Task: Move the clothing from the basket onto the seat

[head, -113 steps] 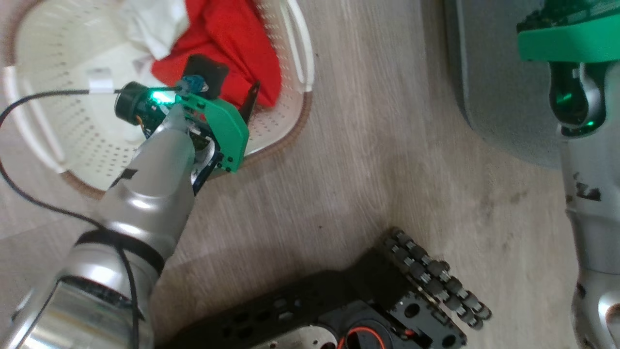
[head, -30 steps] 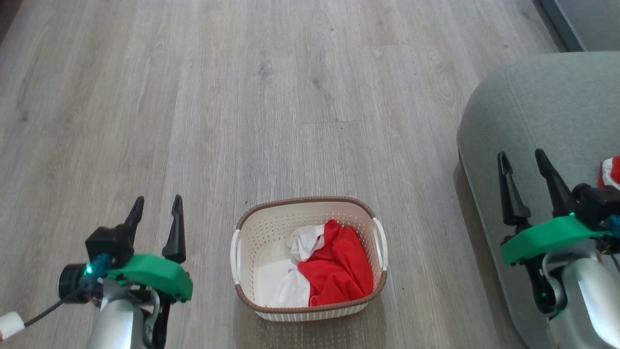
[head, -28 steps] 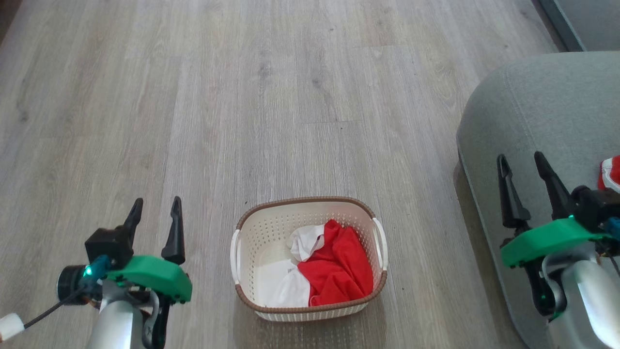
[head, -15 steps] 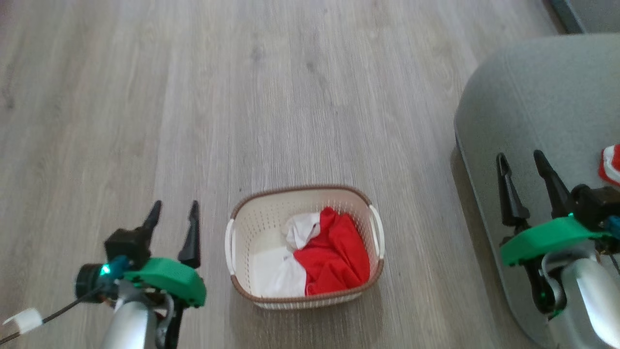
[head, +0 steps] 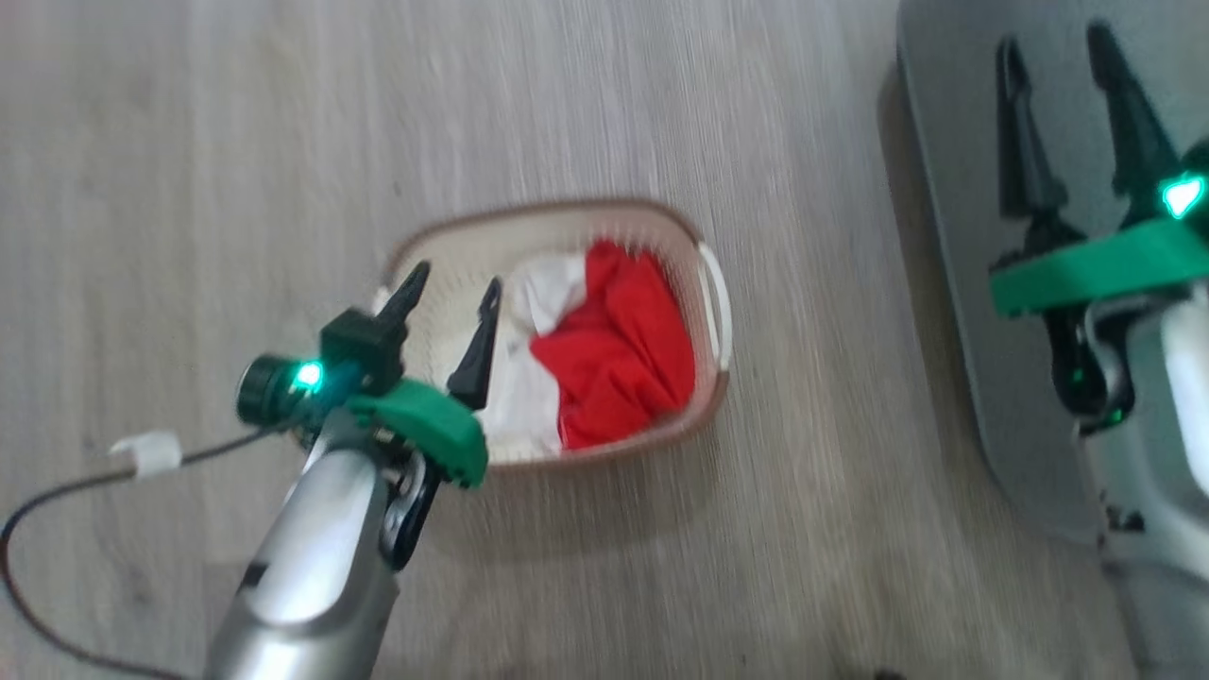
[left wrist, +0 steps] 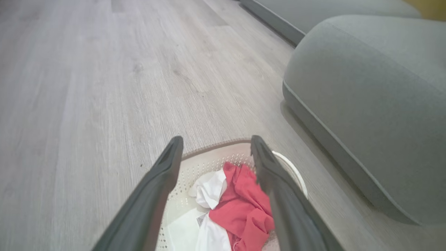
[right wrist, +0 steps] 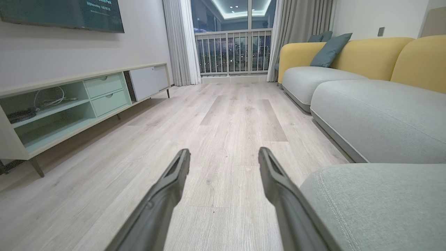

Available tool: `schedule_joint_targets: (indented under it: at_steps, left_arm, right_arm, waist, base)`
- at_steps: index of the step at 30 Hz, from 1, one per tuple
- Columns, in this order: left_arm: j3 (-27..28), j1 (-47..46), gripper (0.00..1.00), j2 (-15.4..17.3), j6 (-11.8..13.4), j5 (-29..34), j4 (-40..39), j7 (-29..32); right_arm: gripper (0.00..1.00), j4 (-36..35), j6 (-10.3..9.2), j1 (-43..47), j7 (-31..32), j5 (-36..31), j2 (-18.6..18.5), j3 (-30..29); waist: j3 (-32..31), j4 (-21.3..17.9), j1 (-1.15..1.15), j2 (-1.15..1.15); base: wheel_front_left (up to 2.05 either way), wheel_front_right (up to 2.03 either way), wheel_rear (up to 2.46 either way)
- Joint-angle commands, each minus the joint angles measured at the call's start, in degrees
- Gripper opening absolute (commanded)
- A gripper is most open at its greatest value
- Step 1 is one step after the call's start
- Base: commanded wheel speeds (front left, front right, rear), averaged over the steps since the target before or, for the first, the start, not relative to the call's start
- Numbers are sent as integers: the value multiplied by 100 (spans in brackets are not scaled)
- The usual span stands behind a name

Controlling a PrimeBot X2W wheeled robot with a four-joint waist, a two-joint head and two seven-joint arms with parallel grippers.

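My left gripper (head: pixel 456 277) had swung in since half a second before. Then it hung over bare floor (head: pixel 236 142) to the left of the basket (head: pixel 710 283); now its fingers reached over the basket's left end. My right gripper (head: pixel 1052 38) had risen, still over the seat's (head: pixel 945 142) edge.

My left fingers stood apart with nothing between them and touched nothing that I could see. In my left wrist view the clothing (left wrist: pixel 244 205) lay past the gap between those fingers, down inside the basket. It was a crumpled red heap, and white cloth (left wrist: pixel 209 188) lay bunched on its left side. From the head view the red heap lay to the right of my left fingertips, against the basket's far right wall. The white cloth lay just beside my nearer finger. The basket sat on the floor, and the seat stood apart from it, further to the right.

My right fingers were spread as well and held nothing. They pointed forward above the seat's left edge. In my right wrist view the seat's rounded corner lay just right of the right finger. Wood floor ran ahead between the fingertips, with grey sofa cushions (right wrist: pixel 379 118) beyond on the right and a low cabinet (right wrist: pixel 69 101) well off to the left.
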Motion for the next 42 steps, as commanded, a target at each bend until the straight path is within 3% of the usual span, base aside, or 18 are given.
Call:
schedule_joint_targets:
  at_steps: [1,12,24,29,34,42]
  left_arm:
    - [-11,-362,100,64,49,8,39,-71]
    - [-580,-1682,100,63,-168,129,1387,-71]
    - [-1174,-2833,100,182,-378,508,3052,-71]
    - [-1489,-3291,100,320,-387,779,3579,-71]
    - [-1882,-3778,100,541,-194,1221,4075,79]
    - [-2430,-4144,100,585,-172,1677,4362,369]
  right_arm:
    - [100,-274,-1,-324,-36,61,-91,133]
    - [100,-559,-1,-1235,-36,155,-17,224]
    - [100,-731,-1,-1579,-36,221,253,208]
    - [100,-825,-1,-1684,-36,253,373,226]
    - [100,-881,-1,-1760,-36,306,563,226]
    - [100,-885,-1,-1592,-36,338,700,134]
  waist:
    - [896,-288,-2,0]
    - [2301,-680,-2,0]
    - [3237,-1158,-2,0]
    - [3556,-1385,-2,0]
    - [3811,-1632,-2,0]
    - [3921,-1706,-2,0]
  base:
    - [0,0,0]
    - [0,0,0]
    - [0,0,0]
    - [0,0,0]
    - [0,0,0]
    - [0,0,0]
